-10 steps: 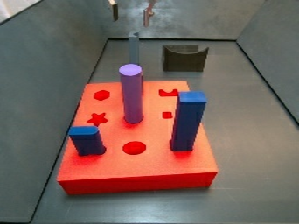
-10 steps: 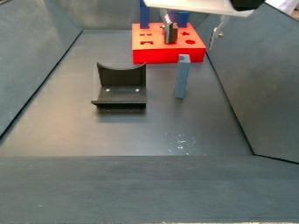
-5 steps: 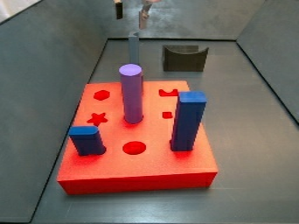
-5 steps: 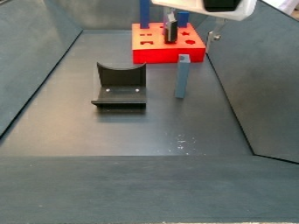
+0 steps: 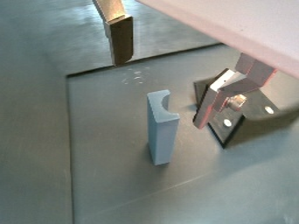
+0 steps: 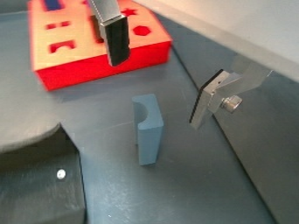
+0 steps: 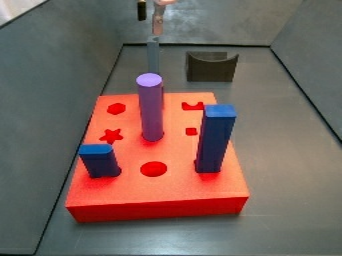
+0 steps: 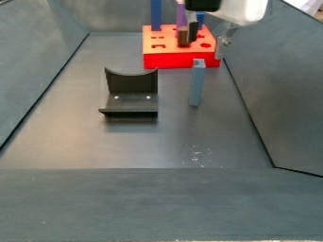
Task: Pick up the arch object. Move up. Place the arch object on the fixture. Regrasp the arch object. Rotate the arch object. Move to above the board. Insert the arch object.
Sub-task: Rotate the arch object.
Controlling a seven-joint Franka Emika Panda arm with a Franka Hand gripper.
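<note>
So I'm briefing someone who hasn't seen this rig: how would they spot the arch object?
Start at the red board. On the dark floor beside the black fixture, a slim pale grey-blue bar stands upright: the arch object, below the open gripper. Unlike the purple cylinder and blue pegs, it stands off the board.

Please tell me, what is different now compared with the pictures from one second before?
The gripper has turned in place above the arch object; its jaws are open and hold nothing. The arch object still stands upright, untouched. The fixture and the board have not moved.
</note>
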